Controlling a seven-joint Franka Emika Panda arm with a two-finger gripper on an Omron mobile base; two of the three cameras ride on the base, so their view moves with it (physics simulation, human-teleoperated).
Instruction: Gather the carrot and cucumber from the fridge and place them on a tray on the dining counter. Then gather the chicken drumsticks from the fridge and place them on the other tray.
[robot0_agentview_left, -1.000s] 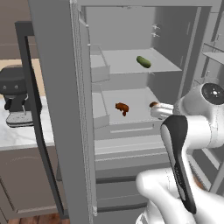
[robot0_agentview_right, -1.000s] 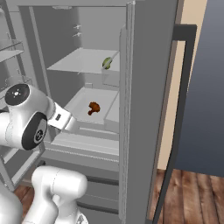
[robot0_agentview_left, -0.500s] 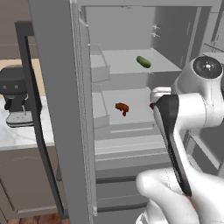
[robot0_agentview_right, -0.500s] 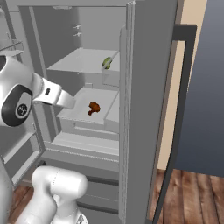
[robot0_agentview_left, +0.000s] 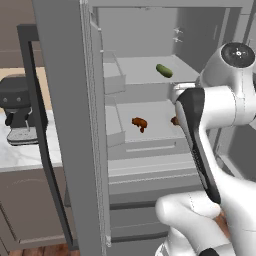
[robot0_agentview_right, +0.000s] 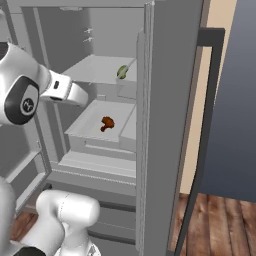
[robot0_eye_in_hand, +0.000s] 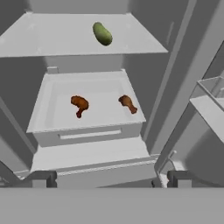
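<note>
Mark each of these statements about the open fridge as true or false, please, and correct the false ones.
1. The green oval cucumber lies on the upper grey shelf. True.
2. Two brown chicken drumsticks lie in the pale drawer tray below that shelf. True.
3. The drumsticks touch each other. False: they lie apart, one left and one right in the hand view.
4. The gripper is shut on the cucumber. False: its dark fingers stand wide open and hold nothing.
5. The fridge door is closed. False: it stands open, and the shelves are in plain sight.
</note>
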